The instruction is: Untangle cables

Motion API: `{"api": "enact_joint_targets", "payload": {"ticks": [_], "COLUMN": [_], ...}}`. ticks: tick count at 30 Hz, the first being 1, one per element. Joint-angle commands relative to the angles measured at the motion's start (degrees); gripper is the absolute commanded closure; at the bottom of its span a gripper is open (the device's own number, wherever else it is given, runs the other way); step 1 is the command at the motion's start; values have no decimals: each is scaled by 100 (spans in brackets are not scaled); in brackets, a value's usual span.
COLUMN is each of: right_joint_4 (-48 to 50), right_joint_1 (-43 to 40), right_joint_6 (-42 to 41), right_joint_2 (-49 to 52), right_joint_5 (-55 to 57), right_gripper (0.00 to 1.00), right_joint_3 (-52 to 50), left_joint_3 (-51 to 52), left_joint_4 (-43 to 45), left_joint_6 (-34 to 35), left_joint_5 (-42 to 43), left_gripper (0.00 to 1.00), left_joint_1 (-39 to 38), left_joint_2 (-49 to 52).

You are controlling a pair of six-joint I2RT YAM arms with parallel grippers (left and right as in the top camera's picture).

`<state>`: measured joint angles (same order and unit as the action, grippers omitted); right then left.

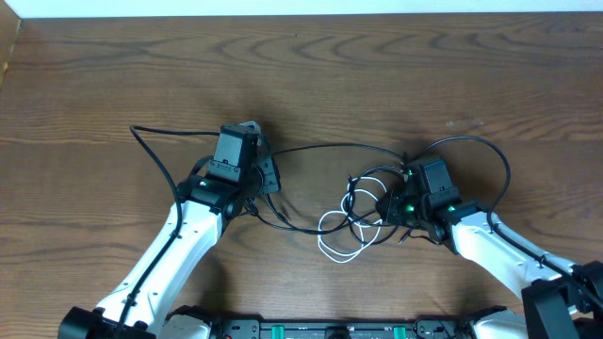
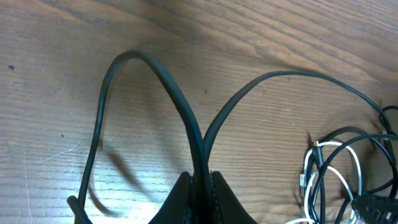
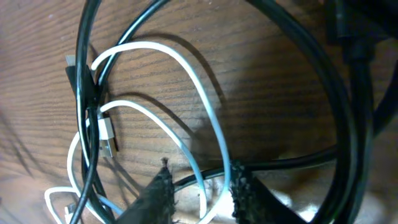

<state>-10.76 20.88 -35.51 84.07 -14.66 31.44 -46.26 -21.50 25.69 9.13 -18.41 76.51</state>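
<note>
A tangle of thin black cables and one white cable [image 1: 341, 229] lies at table centre. My left gripper [image 1: 267, 173] is shut on a black cable [image 2: 155, 71], whose two strands rise in loops from the closed jaws [image 2: 200, 186]. One strand runs right across the table to the tangle [image 2: 336, 168]. My right gripper [image 1: 389, 209] sits at the tangle's right edge. In the right wrist view its jaws [image 3: 199, 190] are open, with white cable [image 3: 205, 112] strands and a black cable [image 3: 273, 163] passing between the fingers. A silver plug [image 3: 107, 134] lies among the black strands.
A black cable loops out to the left and back over the left arm. A wide black loop [image 1: 495, 155] arcs behind the right arm. The wooden table [image 1: 396, 66] stretches to the far edge, where a white strip runs along the top.
</note>
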Motion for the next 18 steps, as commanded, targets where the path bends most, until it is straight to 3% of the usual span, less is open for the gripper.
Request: {"api": "enact_joint_targets", "payload": {"ticks": [1, 3, 4, 12, 18], "right_joint_4": [-28, -31, -31, -68, -728], "right_joint_1": [20, 22, 20, -31, -295], "right_joint_6": [-24, -24, -24, 415, 732], "right_joint_2": [284, 284, 284, -9, -1222], "right_joint_5": [227, 227, 227, -310, -599], "right_gripper": [86, 98, 99, 99, 99], "right_joint_3": [-155, -155, -155, -103, 90], "left_joint_3": [28, 28, 28, 28, 28], "left_joint_4": [-11, -11, -9, -13, -20], "left_joint_6": [50, 50, 50, 50, 48], "left_joint_5": [55, 55, 55, 55, 55], "left_gripper": [92, 92, 92, 92, 92], "left_joint_1": [35, 35, 35, 35, 35], "left_joint_2": [33, 33, 33, 33, 33]}}
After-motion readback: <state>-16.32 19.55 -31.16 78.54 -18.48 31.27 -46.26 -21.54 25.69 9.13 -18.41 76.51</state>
